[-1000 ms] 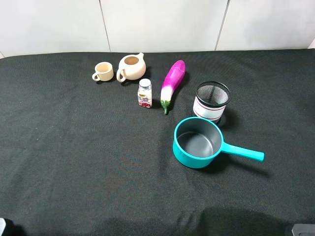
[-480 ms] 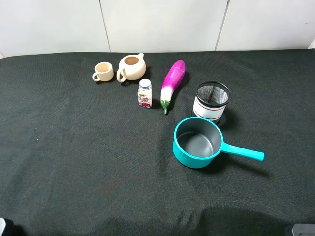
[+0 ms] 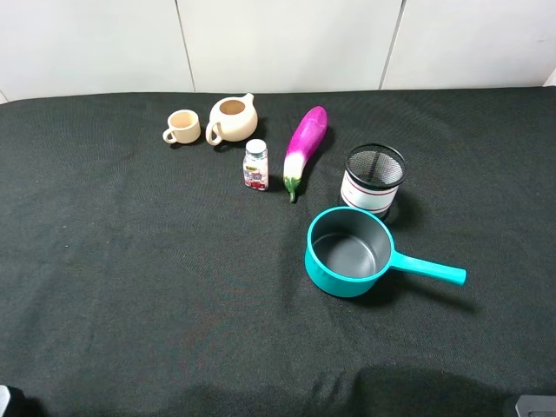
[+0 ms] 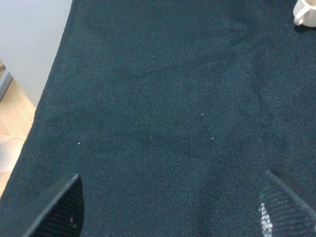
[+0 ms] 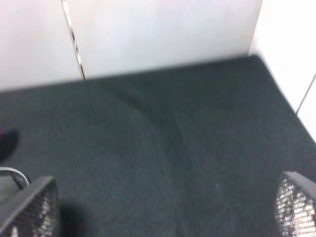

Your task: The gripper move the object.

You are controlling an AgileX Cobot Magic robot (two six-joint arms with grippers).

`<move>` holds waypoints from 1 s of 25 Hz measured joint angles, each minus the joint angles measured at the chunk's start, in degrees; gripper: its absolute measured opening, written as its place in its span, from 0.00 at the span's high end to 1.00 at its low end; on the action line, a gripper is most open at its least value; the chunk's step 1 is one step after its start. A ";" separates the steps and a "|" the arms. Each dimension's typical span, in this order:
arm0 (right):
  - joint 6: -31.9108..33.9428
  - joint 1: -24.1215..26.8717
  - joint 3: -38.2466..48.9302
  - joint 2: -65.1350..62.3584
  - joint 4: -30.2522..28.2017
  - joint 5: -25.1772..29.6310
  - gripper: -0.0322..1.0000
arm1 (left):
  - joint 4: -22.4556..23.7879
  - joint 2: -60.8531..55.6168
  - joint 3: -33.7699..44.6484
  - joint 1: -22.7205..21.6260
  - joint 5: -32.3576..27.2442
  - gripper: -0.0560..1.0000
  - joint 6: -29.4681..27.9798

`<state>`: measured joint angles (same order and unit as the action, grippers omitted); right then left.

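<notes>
The object, a small clear bottle (image 3: 255, 165) with a white cap and a red-and-yellow label, stands upright on the black cloth between the beige teapot (image 3: 232, 119) and the purple eggplant (image 3: 304, 148). Neither arm shows in the exterior high view. In the left wrist view my left gripper (image 4: 170, 207) is open over bare cloth, its fingertips (image 4: 59, 210) far apart. In the right wrist view my right gripper (image 5: 165, 210) is open over bare cloth, its fingertips (image 5: 32, 210) wide apart. The bottle shows in neither wrist view.
A beige cup (image 3: 182, 127) sits left of the teapot; it also shows in the left wrist view (image 4: 306, 12). A black mesh cup (image 3: 374, 179) with a white band stands right of the eggplant. A teal saucepan (image 3: 352, 252) lies in front of it, handle pointing right.
</notes>
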<state>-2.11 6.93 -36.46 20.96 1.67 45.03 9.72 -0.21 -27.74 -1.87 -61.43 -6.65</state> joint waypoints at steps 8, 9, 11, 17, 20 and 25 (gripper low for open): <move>1.32 -2.03 4.15 -10.35 0.07 5.76 0.33 | 0.00 0.00 0.00 0.00 0.00 0.27 0.00; 1.32 -2.17 4.71 -11.45 0.12 6.37 0.33 | 0.00 0.00 0.00 0.00 0.00 0.27 0.00; 1.37 -2.17 5.79 -14.34 0.12 7.08 0.33 | 0.00 0.00 0.00 0.00 0.00 0.27 0.00; 1.47 -3.32 6.43 -21.19 -0.57 8.25 0.33 | 0.00 0.00 0.00 0.00 0.00 0.27 0.00; 1.47 -5.68 7.03 -21.25 -1.18 11.64 0.33 | 0.00 0.00 0.00 0.00 0.00 0.27 0.00; 1.47 -7.29 7.87 -21.25 -1.98 13.29 0.33 | 0.28 0.00 0.00 0.00 0.00 0.27 0.00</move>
<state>-0.64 -0.37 -28.59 -0.29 -0.31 58.32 10.01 -0.21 -27.74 -1.87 -61.43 -6.65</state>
